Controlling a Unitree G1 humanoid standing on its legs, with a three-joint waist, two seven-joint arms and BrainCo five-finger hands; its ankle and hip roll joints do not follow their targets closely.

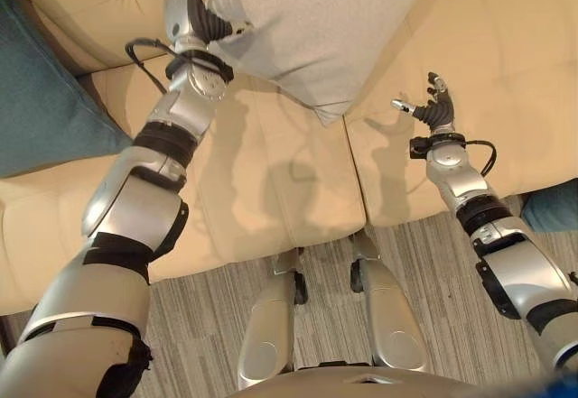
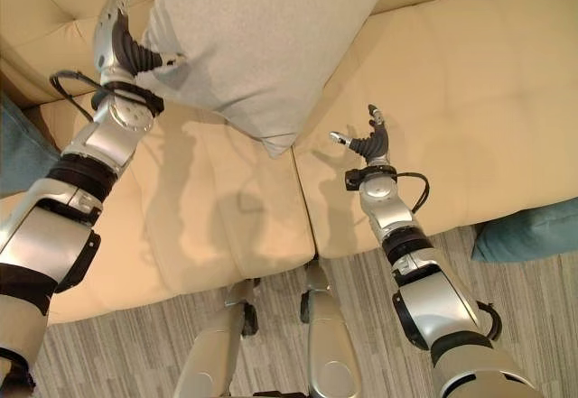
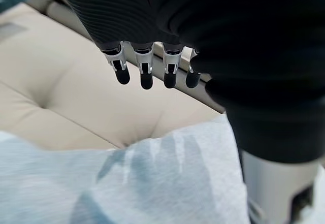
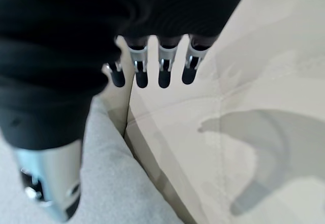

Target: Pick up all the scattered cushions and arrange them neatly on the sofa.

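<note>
Grey cushion (image 2: 257,41) tilted against sofa (image 2: 452,127) backrest, corner pointing down at seat seam; my left hand (image 2: 117,41) alongside, fingers straight; right hand (image 2: 368,141) above seat, relaxed, empty.

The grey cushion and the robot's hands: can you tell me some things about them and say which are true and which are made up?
1. The grey cushion leans against the sofa back. True.
2. The right hand is squeezing the grey cushion. False: it hangs open over the seat, apart from it.
3. The left hand is at the cushion's edge. True.
4. A teal cushion lies on the sofa. True.
5. The grey cushion lies on the floor. False: it is on the sofa.
</note>
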